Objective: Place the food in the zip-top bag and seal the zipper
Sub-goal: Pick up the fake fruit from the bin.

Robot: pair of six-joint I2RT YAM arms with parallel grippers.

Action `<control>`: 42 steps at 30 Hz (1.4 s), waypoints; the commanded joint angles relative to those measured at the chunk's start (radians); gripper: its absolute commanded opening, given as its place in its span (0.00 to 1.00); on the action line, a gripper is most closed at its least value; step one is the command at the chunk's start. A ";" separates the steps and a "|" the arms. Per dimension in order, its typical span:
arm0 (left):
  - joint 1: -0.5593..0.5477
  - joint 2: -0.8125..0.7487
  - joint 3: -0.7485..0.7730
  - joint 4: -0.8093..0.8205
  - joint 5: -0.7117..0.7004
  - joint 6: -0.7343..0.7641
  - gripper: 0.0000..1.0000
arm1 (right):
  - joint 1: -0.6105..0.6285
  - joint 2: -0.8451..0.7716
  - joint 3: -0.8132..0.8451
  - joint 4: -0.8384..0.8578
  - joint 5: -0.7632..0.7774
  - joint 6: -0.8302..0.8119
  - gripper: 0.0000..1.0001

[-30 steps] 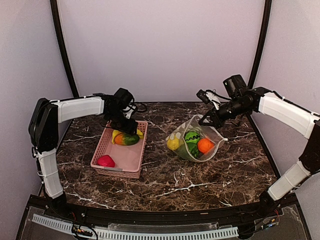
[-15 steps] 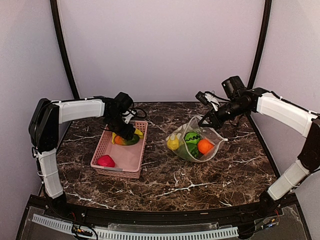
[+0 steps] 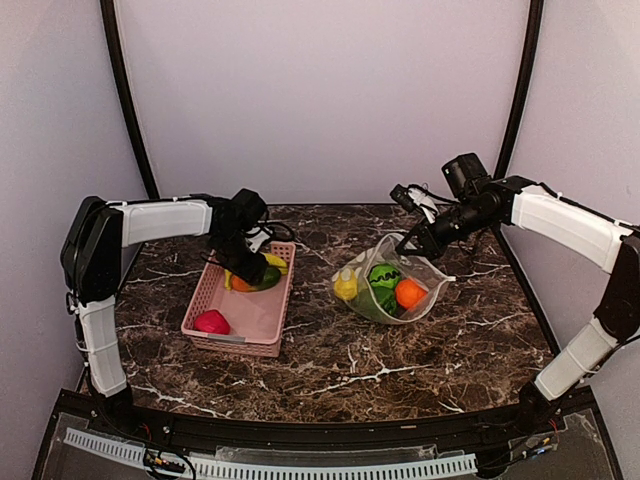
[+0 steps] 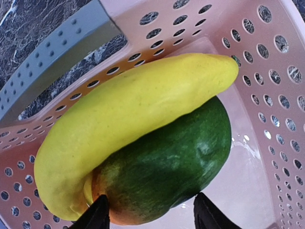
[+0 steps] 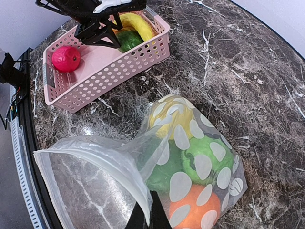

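My left gripper (image 4: 150,218) hangs low in the pink perforated basket (image 4: 286,71), its dark fingertips spread apart either side of a glossy green piece (image 4: 176,162) that blushes orange at one end. A smooth, curved yellow banana (image 4: 133,109) lies against it. A rounded magenta-red piece (image 3: 211,321) sits at the basket's near end. My right gripper (image 3: 412,240) is clamped on the upper edge of the zip-top bag (image 5: 119,162), a crinkled clear film with white dots resting on the marble table (image 3: 350,370). Its mouth gapes, and inside are a yellow piece (image 5: 167,117), a green piece (image 5: 205,157) and an orange (image 5: 190,214).
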 commanded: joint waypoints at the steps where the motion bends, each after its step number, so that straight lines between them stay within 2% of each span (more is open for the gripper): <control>1: 0.000 0.023 0.018 -0.065 0.070 0.007 0.56 | -0.003 0.007 0.009 0.003 -0.009 -0.008 0.00; 2: -0.003 0.021 0.021 -0.080 0.068 0.007 0.55 | -0.003 0.008 0.011 0.003 -0.009 -0.008 0.00; 7: -0.030 0.024 0.011 -0.096 0.030 0.021 0.71 | -0.003 0.010 0.016 -0.003 -0.007 -0.008 0.00; 9: -0.038 0.028 0.010 -0.098 0.020 0.023 0.74 | -0.003 0.011 0.017 -0.003 -0.008 -0.006 0.00; 13: -0.045 0.029 0.009 -0.095 -0.043 0.022 0.75 | -0.003 0.008 0.013 -0.003 -0.007 -0.007 0.00; 16: -0.053 0.028 0.006 -0.088 -0.145 0.031 0.75 | -0.003 0.005 0.007 0.000 -0.008 -0.007 0.00; 28: -0.113 0.043 -0.027 -0.007 -0.281 0.058 0.77 | -0.003 0.022 0.014 0.001 -0.021 -0.006 0.00; 35: -0.129 0.061 -0.021 -0.013 -0.302 0.063 0.69 | -0.001 0.018 0.008 0.003 -0.022 -0.006 0.00; 39: -0.130 0.059 0.003 -0.062 -0.319 0.041 0.52 | -0.003 0.011 0.000 0.004 -0.018 -0.006 0.00; 42: -0.132 0.044 0.002 -0.075 -0.314 0.028 0.48 | -0.001 -0.002 -0.001 0.003 -0.014 -0.007 0.00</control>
